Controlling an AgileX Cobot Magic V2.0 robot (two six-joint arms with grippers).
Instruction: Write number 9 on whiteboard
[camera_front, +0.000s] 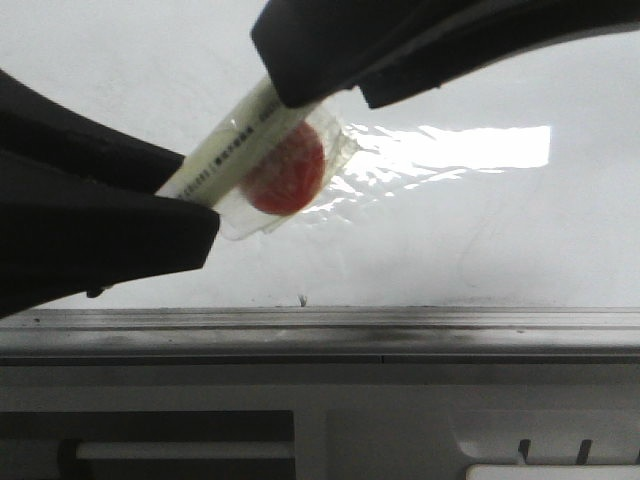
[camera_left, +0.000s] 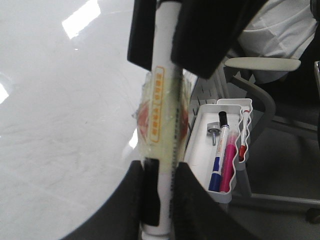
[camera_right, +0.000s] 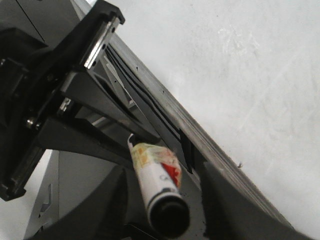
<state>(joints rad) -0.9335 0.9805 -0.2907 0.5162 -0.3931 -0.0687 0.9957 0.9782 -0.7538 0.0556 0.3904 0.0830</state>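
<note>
A white marker pen wrapped in clear tape with a red disc hangs between both grippers above the whiteboard. My left gripper is shut on the pen's rear end, as the left wrist view shows. My right gripper is at the pen's black-capped end. In the right wrist view its jaws stand apart with a gap beside the pen. No number 9 shows on the board, only faint smudges and a bright glare patch.
A grey metal rail runs along the board's near edge, with a beige-grey slotted panel below it. A white tray off the board's side holds a blue pen and a pink pen. A chair stands beyond it.
</note>
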